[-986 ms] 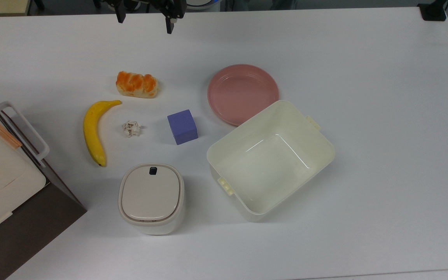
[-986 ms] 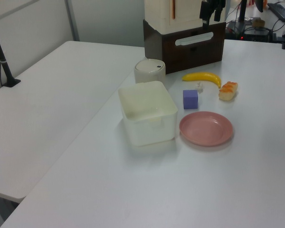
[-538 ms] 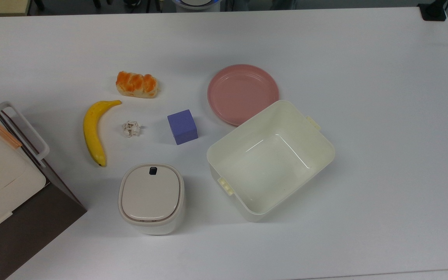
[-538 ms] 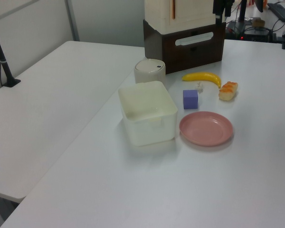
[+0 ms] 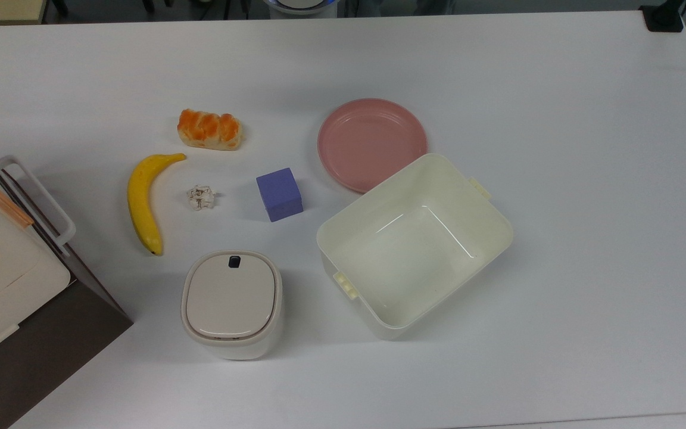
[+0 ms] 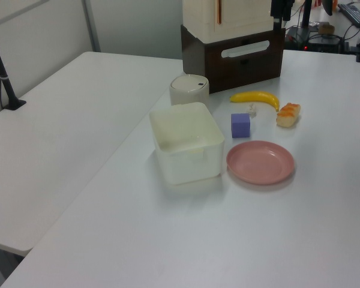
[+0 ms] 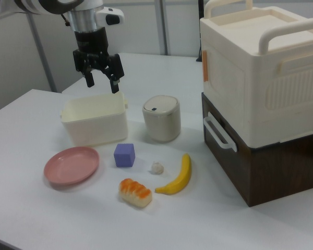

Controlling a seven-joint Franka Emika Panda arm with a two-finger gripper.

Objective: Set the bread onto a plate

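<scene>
Pre-grasp step: my gripper [image 7: 100, 79] hangs high, jaws spread, empty. Bread [image 5: 209, 129] sits on table at plate's [image 5: 371, 143] 9 o'clock in top view, apart. Next I need to descend onto bread

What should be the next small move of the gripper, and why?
Probably bring the gripper down over the bread. In the right view it hangs open and empty, high above the table, while the bread lies untouched beside the banana and the plate holds nothing. Reaching the bread comes before any grasp.
</scene>
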